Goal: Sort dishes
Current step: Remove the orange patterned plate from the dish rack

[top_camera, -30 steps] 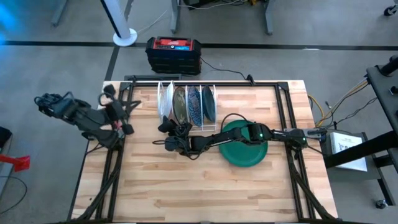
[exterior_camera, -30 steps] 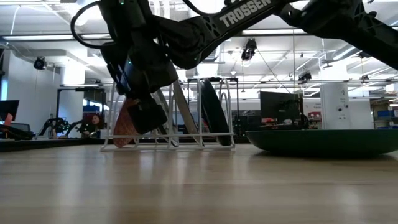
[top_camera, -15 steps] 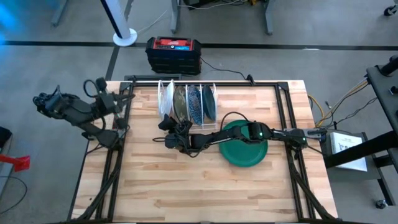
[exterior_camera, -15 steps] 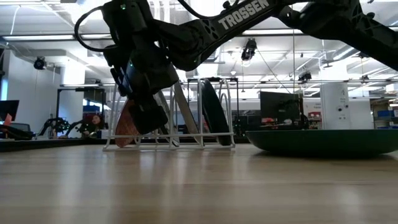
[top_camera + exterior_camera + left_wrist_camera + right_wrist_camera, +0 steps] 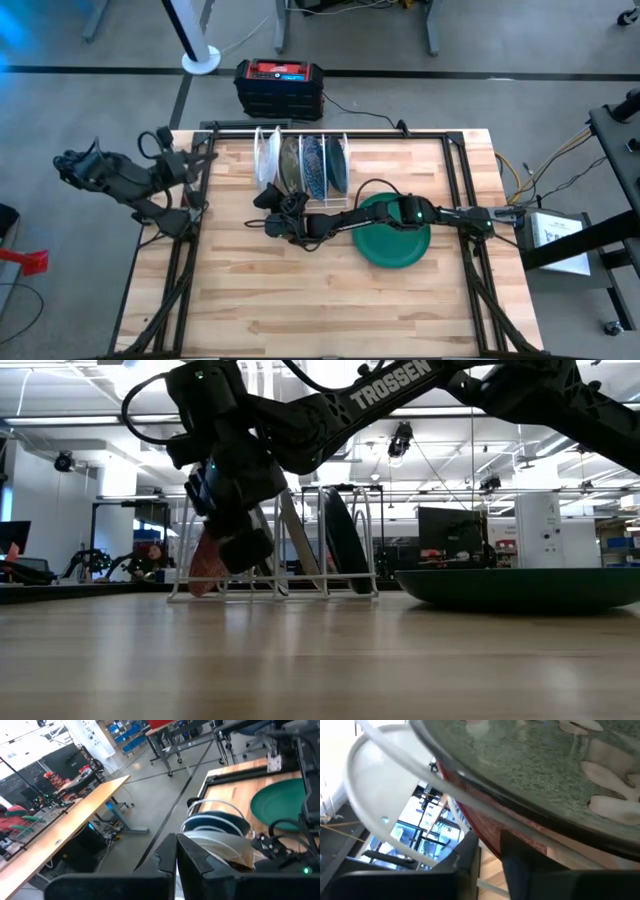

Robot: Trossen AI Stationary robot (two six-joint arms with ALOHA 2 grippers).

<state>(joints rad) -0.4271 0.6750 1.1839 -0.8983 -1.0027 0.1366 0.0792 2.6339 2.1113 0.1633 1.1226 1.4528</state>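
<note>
A white wire rack (image 5: 330,207) at the table's far middle holds several dishes on edge: a red-pink plate (image 5: 205,560) in the left end slot, then a greyish-brown one (image 5: 289,168) and dark blue ones (image 5: 312,168). A dark green plate (image 5: 395,240) lies flat on the table right of the rack. My right gripper (image 5: 264,200) reaches across to the rack's left end and is shut on the red-pink plate. My left gripper (image 5: 190,162) hangs shut and holding nothing over the table's left edge. My right gripper pinches the red-pink plate's rim (image 5: 485,842) between its two fingers (image 5: 520,865), one on each face. The fingers come nearly level, from the near side of the rack. The plate stands on edge in the rack's left end slot, leaning.
The rack's white wire loops (image 5: 395,845) stand close around the held plate, and the greyish-brown plate (image 5: 545,765) is in the slot beside it. A black and red box (image 5: 278,85) sits on the floor beyond the far edge. Bare wood lies along the table's near half.
My right gripper has shut on the red-pink plate's rim while staying at the rack's left end. The plate stays in its slot. My left arm has drawn its gripper a little toward the far edge.
</note>
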